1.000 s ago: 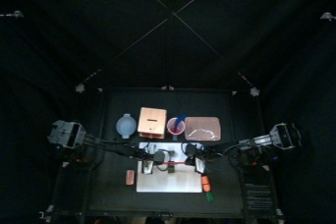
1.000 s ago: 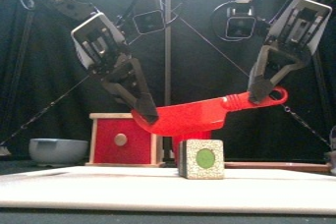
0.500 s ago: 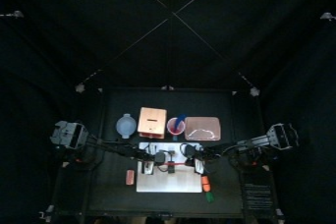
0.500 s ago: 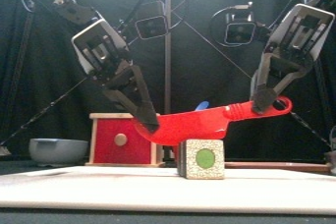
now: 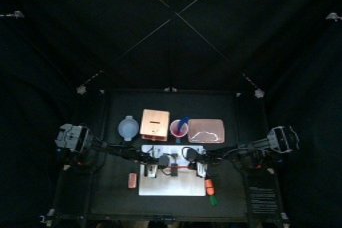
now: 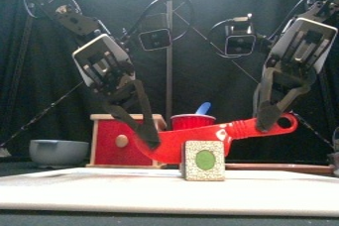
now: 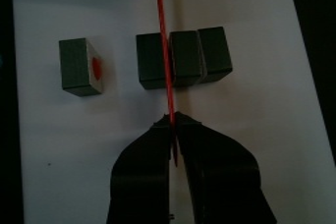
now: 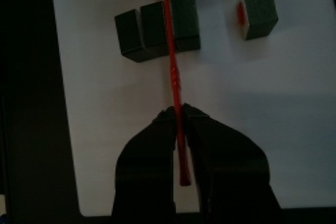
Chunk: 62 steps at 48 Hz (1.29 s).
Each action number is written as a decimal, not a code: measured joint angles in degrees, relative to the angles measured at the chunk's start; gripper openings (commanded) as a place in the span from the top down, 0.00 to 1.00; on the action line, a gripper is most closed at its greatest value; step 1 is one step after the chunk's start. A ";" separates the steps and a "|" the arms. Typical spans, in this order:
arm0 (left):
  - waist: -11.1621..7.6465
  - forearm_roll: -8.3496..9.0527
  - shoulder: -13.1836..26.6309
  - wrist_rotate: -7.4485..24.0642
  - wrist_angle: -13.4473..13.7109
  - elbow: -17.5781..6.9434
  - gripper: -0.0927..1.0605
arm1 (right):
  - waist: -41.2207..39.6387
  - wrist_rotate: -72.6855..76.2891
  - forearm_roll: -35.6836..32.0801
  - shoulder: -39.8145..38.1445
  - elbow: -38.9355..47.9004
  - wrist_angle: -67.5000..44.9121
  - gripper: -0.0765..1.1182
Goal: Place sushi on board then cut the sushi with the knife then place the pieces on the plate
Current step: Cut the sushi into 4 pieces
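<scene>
Both grippers hold a red toy knife (image 6: 212, 134) level above the white cutting board (image 6: 106, 185). My left gripper (image 6: 150, 141) is shut on the blade end, and my right gripper (image 6: 275, 123) is shut on the handle end. At the blade stands the dark green sushi roll (image 6: 203, 161), seen end-on. In the left wrist view the knife (image 7: 160, 41) crosses the joined blocks (image 7: 191, 58), with one piece (image 7: 82, 66) lying apart. The right wrist view shows the same blocks (image 8: 157, 27) and the loose piece (image 8: 258, 7). The pink tray (image 5: 206, 131) lies behind the board.
Behind the board stand a wooden box with a red drawer front (image 6: 122, 141), a blue-grey bowl (image 6: 58, 152) and a red cup (image 6: 193, 122). Small toys lie at the board's left (image 5: 132, 179) and right (image 5: 211, 186) edges.
Both grippers have come down with the knife, which now cuts into the sushi roll. The red cup shows above the blade now.
</scene>
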 measured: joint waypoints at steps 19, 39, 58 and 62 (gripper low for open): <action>0.35 0.18 1.41 0.09 -0.35 -0.18 0.52 | 0.00 0.00 -0.53 2.81 -0.70 -0.18 0.57; 2.29 2.20 1.41 0.18 -0.26 -0.70 0.52 | -1.76 0.09 -2.90 2.72 -0.70 0.26 0.57; 2.29 2.81 -1.32 0.18 1.41 -0.88 0.52 | -2.11 0.26 -2.90 -1.58 -0.79 2.72 0.57; 2.29 3.16 -2.99 0.18 2.72 -0.88 0.52 | -2.02 0.18 -2.90 -3.34 -1.05 3.87 0.57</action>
